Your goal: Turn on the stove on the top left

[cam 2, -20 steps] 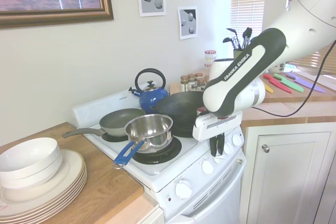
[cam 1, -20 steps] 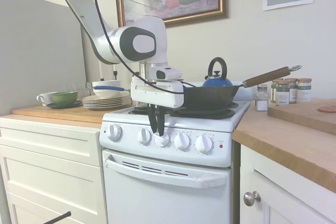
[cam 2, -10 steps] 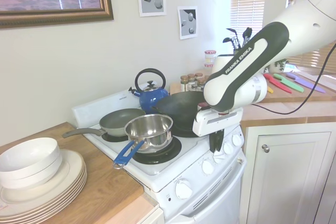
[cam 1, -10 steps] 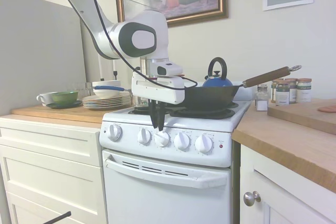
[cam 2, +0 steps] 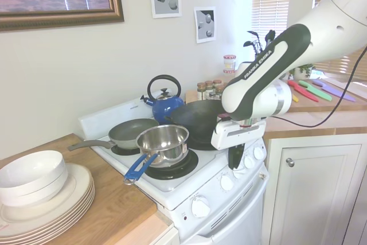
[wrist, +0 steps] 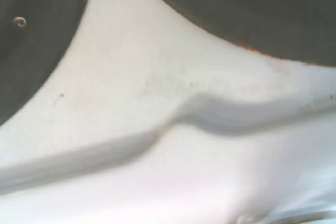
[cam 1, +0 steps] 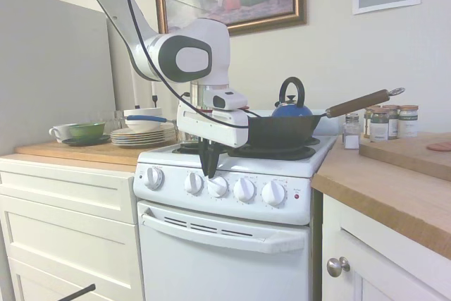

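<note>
The white stove [cam 1: 225, 244] stands between wooden counters, with five round white knobs [cam 1: 218, 187] in a row on its front panel and a small red light [cam 1: 297, 196] at the right end. My gripper [cam 1: 209, 171] points straight down at the stove top's front edge, its tips just above the gap between the second and third knob from the left. Its fingers look pressed together, holding nothing. In the second exterior view the gripper [cam 2: 234, 163] hangs over the knobs [cam 2: 227, 182] there. The wrist view shows only blurred white enamel [wrist: 157, 103] between black burner edges [wrist: 31, 35].
On the burners sit a dark wok [cam 1: 282, 132] with a wooden handle, a blue kettle [cam 1: 291, 107], a steel saucepan [cam 2: 163, 142] with a blue handle and a frying pan [cam 2: 132, 133]. Stacked plates [cam 2: 46, 199] lie on the counter beside the stove; spice jars [cam 1: 387, 121] stand on the other side.
My gripper has barely moved and is still just above the knob row. Its fingers have stayed pressed together.
</note>
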`<state>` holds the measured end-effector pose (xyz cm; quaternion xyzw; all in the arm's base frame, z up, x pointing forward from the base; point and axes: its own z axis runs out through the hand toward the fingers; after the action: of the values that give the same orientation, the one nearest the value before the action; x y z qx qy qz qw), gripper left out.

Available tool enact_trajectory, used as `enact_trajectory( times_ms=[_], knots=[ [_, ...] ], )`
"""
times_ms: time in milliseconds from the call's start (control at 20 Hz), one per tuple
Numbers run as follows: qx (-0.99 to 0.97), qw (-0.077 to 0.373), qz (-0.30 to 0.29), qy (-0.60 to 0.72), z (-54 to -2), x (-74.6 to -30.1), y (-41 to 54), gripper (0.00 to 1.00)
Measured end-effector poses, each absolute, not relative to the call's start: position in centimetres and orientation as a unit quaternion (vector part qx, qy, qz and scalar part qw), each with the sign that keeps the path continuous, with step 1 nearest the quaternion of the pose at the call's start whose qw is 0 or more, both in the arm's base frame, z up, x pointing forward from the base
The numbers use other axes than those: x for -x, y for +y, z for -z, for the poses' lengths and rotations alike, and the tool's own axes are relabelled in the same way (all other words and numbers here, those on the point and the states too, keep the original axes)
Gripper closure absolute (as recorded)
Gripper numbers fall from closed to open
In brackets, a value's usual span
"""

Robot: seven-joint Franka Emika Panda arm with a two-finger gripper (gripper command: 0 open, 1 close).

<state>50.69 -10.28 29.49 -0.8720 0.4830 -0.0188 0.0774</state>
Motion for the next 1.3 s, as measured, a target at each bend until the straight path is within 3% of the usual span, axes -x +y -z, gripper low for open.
enact_trajectory(
  times_ms=[1300],
  knots=[
    [0.871,0.071,-0.009,0.486,-26.3,-50.1,-10.3,1.00]
  ],
)
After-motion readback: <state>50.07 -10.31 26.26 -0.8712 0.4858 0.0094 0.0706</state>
